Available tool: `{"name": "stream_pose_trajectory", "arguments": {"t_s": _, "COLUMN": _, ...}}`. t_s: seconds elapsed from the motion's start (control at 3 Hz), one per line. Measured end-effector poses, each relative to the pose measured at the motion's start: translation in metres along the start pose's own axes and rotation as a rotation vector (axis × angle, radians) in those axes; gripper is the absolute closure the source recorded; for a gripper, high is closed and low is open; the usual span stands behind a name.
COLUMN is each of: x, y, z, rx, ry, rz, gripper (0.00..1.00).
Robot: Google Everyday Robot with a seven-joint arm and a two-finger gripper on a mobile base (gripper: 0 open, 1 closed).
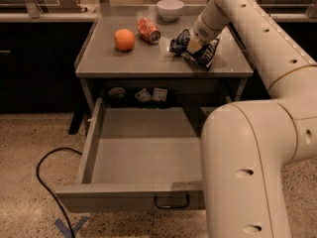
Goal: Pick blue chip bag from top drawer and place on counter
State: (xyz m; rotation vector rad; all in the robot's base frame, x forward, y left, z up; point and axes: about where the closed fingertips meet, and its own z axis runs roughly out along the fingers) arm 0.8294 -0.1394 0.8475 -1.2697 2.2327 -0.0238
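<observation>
The blue chip bag (205, 51) lies crumpled on the right part of the counter (148, 58). My gripper (195, 43) reaches down from the upper right and sits right on the bag's middle, touching it. The top drawer (143, 157) is pulled wide open below the counter, and the part of its inside that shows holds nothing. Its dark pull handle (171, 202) shows on the front panel. My arm's big white link (247, 172) hides the drawer's right side.
An orange (124, 39), a crushed orange-red soda can (148, 30) and a white bowl (170, 9) stand on the counter's left and back. A black cable (47, 182) loops on the floor at the left. Small items (151, 95) sit under the counter behind the drawer.
</observation>
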Motion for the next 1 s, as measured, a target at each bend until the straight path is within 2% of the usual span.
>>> {"name": "stream_pose_trajectory", "arguments": {"t_s": 0.33, "x": 0.0000, "y": 0.0000, "z": 0.0001, "rx": 0.000, "ry": 0.000, "rz": 0.000, "gripper": 0.11}}
{"name": "stream_pose_trajectory", "arguments": {"t_s": 0.67, "x": 0.0000, "y": 0.0001, "z": 0.0001, "rx": 0.000, "ry": 0.000, "rz": 0.000, "gripper": 0.00}}
{"name": "stream_pose_trajectory", "arguments": {"t_s": 1.0, "x": 0.0000, "y": 0.0001, "z": 0.0001, "rx": 0.000, "ry": 0.000, "rz": 0.000, "gripper": 0.00}}
